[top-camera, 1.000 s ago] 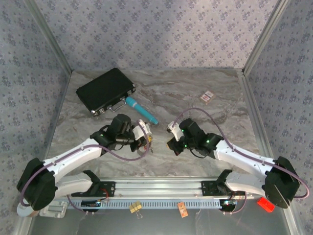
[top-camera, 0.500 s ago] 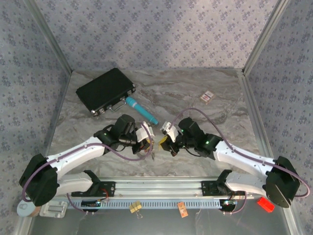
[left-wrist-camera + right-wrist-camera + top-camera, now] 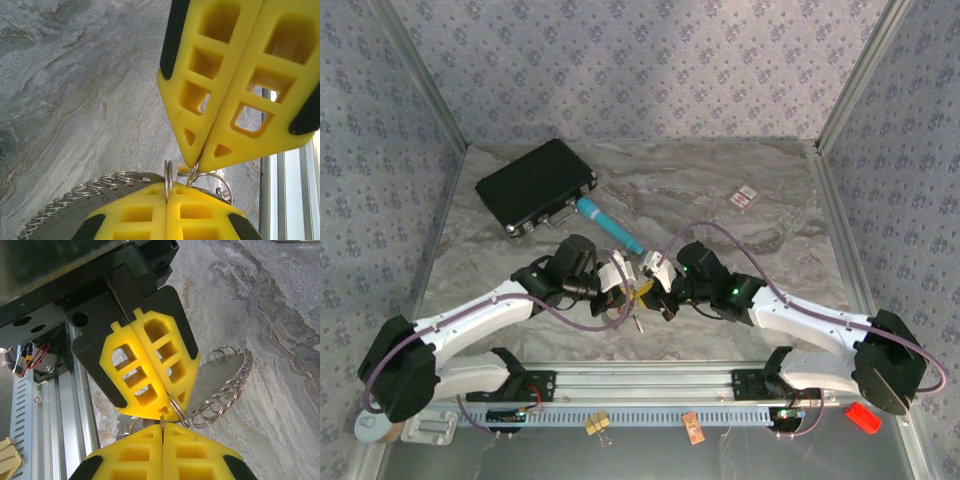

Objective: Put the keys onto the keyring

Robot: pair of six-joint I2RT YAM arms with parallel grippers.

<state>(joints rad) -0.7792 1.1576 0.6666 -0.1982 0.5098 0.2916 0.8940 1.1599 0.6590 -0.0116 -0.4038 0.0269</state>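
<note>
The left gripper is clamped on the keyring. The right gripper, tip to tip with it, pinches it too.

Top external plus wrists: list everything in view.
case: one, black, table far left.
pen-like tool: one, teal, beside case.
packet: one, red-white, table far right.
binder clip: one, yellow, front ledge.
tag: one, orange, front ledge.
red object: one, front right corner.
keyring: one, grey plate edged with rings, between grippers.
thin metal rings: two, silver, one pinched by each gripper.
table: one, marbled grey.
left gripper: one, yellow fingers, shut.
right gripper: one, yellow fingers, shut.
</note>
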